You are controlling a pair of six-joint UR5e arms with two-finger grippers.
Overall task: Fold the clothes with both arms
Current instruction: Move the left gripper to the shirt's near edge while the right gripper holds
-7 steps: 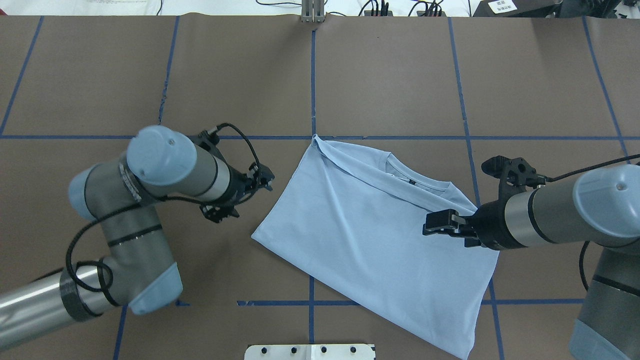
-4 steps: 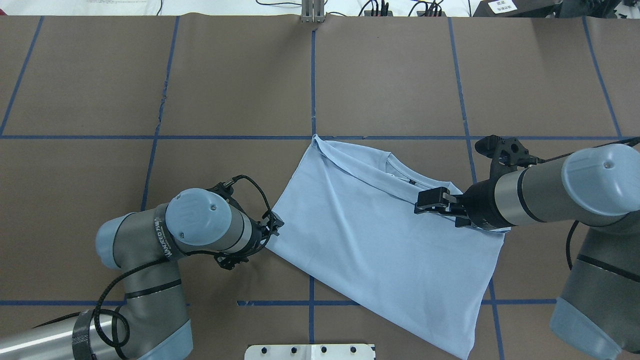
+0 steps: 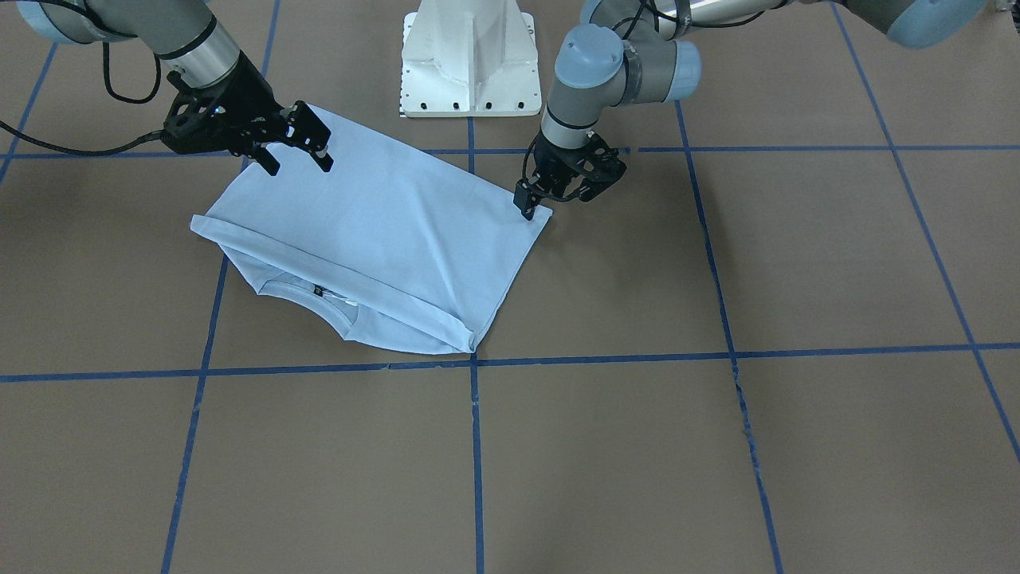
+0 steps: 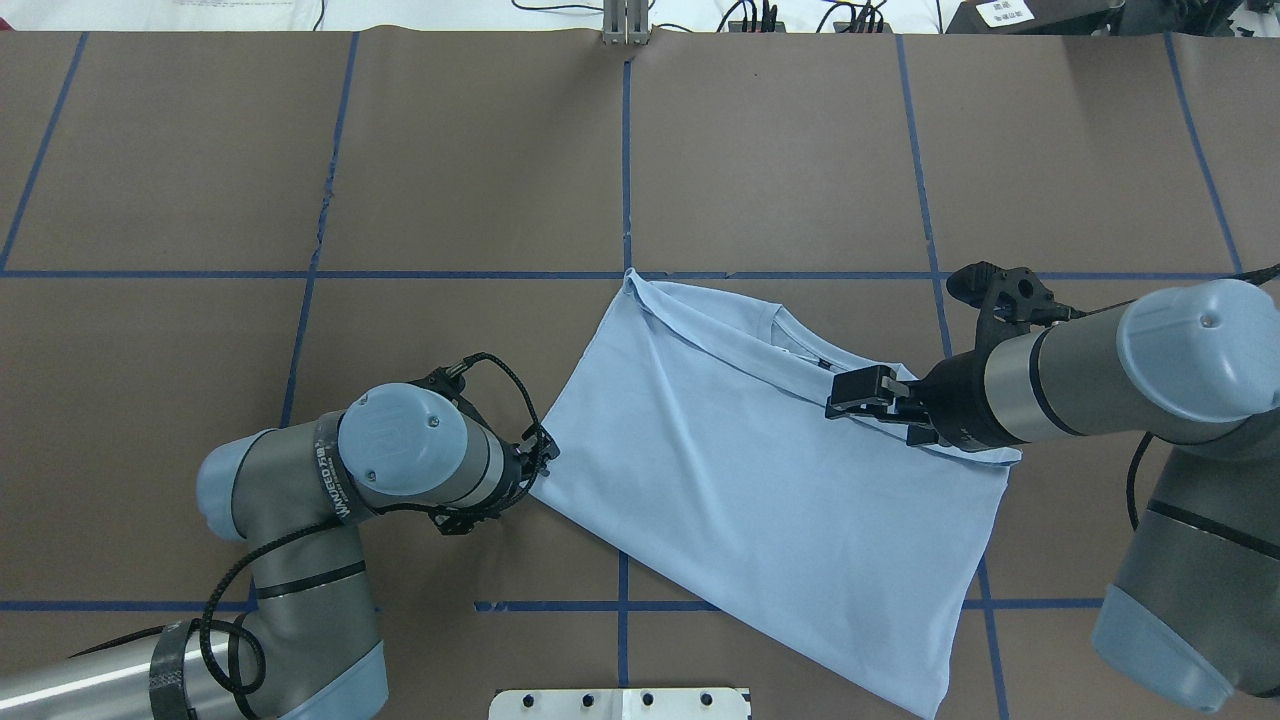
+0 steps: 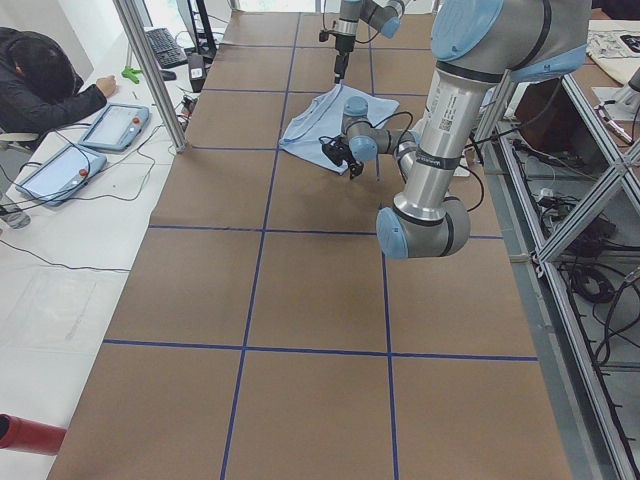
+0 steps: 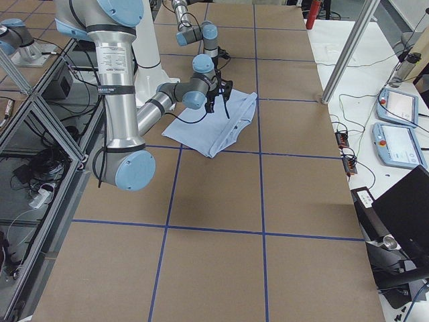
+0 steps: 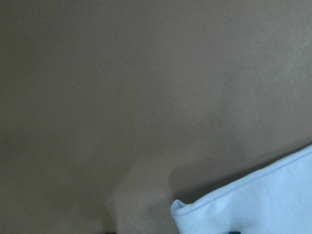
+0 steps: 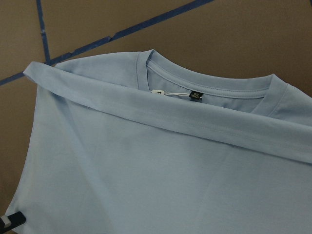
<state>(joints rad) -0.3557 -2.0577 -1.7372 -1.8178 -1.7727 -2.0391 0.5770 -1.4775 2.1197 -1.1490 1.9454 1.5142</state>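
Note:
The clothes, one light blue T-shirt [image 4: 740,470] [image 3: 382,231], lie folded flat on the brown table, collar [image 8: 204,90] and neck label [image 8: 196,95] showing past a folded-over band. My left gripper [image 4: 540,465] [image 3: 527,209] points down at the shirt's left corner [image 7: 178,207]. It looks open, with dark fingertips just showing on either side of that corner in the left wrist view. My right gripper [image 4: 865,420] [image 3: 299,166] hovers open over the shirt's right part near the collar and holds nothing. The chest print is hidden.
The white pedestal base [image 3: 470,64] stands at the table's near edge behind the shirt. Blue tape lines [image 4: 625,150] grid the table. A person [image 5: 40,80] leans on a side desk with control tablets [image 5: 110,125]. More tablets [image 6: 399,107] lie beside the table.
My left arm swung down and in, bringing its gripper to the shirt's left corner. My right gripper moved a little farther over the shirt toward the collar. The shirt has not moved.

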